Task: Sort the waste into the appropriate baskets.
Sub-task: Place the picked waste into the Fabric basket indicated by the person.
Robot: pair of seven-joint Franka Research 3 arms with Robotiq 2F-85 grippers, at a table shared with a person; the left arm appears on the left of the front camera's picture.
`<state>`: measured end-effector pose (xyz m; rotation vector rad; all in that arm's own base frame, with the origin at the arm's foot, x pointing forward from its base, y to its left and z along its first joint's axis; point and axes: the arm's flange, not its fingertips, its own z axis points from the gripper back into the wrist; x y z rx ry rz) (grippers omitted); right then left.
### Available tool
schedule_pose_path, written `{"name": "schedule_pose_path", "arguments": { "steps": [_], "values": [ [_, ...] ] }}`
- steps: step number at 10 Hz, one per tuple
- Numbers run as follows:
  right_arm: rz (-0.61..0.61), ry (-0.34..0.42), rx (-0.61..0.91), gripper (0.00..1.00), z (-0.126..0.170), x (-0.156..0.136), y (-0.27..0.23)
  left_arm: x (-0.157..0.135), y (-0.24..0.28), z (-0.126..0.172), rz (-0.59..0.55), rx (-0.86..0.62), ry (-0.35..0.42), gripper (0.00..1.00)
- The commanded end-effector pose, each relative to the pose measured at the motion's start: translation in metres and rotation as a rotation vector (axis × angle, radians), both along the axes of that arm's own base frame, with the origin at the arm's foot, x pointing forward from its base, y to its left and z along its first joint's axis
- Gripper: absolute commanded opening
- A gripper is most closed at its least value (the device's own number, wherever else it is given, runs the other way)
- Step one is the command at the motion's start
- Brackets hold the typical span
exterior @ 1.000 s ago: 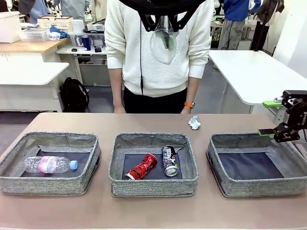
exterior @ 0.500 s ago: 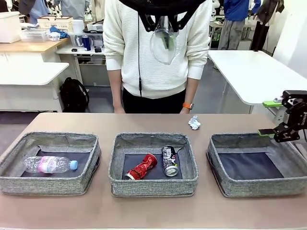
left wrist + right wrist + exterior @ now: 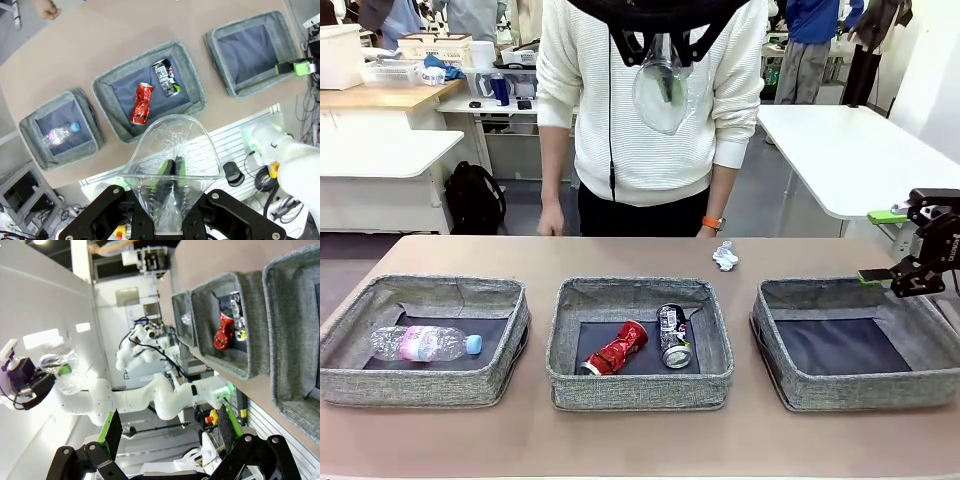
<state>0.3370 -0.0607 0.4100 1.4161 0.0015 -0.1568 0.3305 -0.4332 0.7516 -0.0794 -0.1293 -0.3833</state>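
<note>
Both left fingers are squeezed together on the clear plastic cup, and their green pads show through its crumpled wall. In the front view the cup hangs high above the desk, in front of the chest of the person standing at the far side. The left wrist view looks down past the cup at all three baskets spread out on the desk below.

The right fingers stand wide apart out at the right edge of the desk, above the far right corner of the right basket. The right wrist view shows the two green pads well separated, with open space between them. That basket's dark bottom faces up.

The left basket holds the bottle, which lies on its side with its blue cap toward the middle. The middle basket holds the red can, crushed and lying at a slant. Just beside it on the right is the dark can, also lying down; whether the two touch I cannot tell.

The paper wad lies on the bare desk beyond the baskets, between the middle and right ones, near the person's orange wristband. The person's other hand hangs at the far edge of the desk.
</note>
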Motion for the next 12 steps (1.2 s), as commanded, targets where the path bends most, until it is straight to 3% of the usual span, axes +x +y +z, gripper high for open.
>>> {"name": "schedule_pose_path", "arguments": {
  "steps": [1,12],
  "values": [
    [0.002,0.009,0.011,1.00,0.0046,0.0019,-0.0011,-0.0028,0.0006,0.0036,0.013,-0.014,0.002,0.05],
    [0.002,0.009,0.011,1.00,0.0046,0.0019,-0.0011,-0.0028,0.0006,0.0036,0.013,-0.014,0.002,0.05]
  ]
}}
